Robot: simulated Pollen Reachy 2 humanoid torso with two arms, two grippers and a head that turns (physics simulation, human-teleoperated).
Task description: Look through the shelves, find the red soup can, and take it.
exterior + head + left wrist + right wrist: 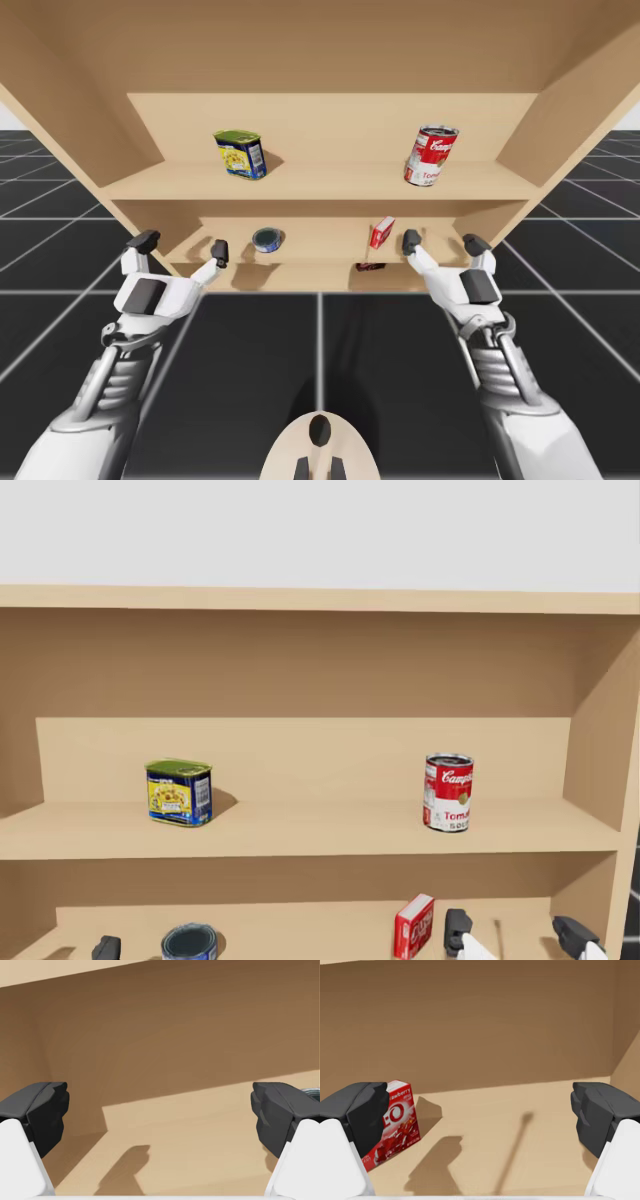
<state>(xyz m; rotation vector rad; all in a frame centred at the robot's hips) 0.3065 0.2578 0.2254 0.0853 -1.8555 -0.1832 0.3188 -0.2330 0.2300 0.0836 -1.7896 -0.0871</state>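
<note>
The red and white soup can [431, 155] [448, 792] stands upright on the upper shelf [320, 184], toward its right end. My left gripper [181, 247] [160, 1120] is open at the left of the lower shelf [320, 265], with nothing between its fingers. My right gripper [443, 243] [480, 1120] is open at the right of the lower shelf, well below the soup can. A small red box [395, 1124] [382, 232] [414, 926] stands just beside its left finger [362, 1115].
A yellow and blue tin [241, 154] [180, 792] sits on the upper shelf at the left. A low blue round can [268, 239] [189, 942] rests on the lower shelf beside my left gripper. The shelf's side walls [565, 120] close in both ends.
</note>
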